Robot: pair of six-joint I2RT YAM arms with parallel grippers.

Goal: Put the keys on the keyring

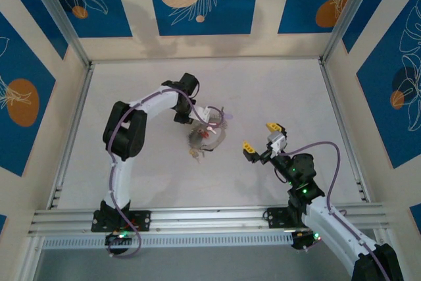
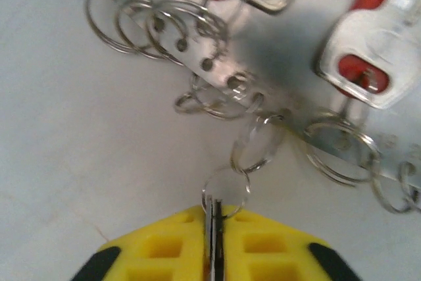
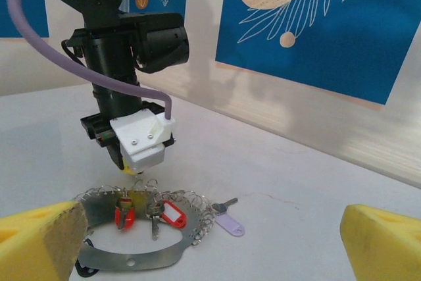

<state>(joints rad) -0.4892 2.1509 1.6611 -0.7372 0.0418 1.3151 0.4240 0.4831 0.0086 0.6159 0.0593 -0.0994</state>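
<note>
The keyring (image 3: 135, 262) is a big flat silvery metal loop with holes, fringed with small split rings (image 2: 158, 25), and it lies on the table (image 1: 208, 139). Keys with silvery heads (image 2: 366, 57) and red tags (image 3: 173, 215) hang on it. One key with a lilac tag (image 3: 228, 222) lies at its right edge. My left gripper (image 2: 216, 220) points straight down at the loop's far edge (image 1: 205, 118), its yellow fingers (image 2: 164, 248) pressed on a small split ring (image 2: 225, 187) chained to the fringe. My right gripper (image 1: 261, 137) hovers open to the right, with nothing between its fingers (image 3: 41, 241).
The white tabletop (image 1: 131, 97) has aluminium rails along its sides and front (image 1: 210, 218). Blue-patterned walls close in the back and both sides. Bare table spreads to the right of the lilac-tagged key (image 3: 316, 182).
</note>
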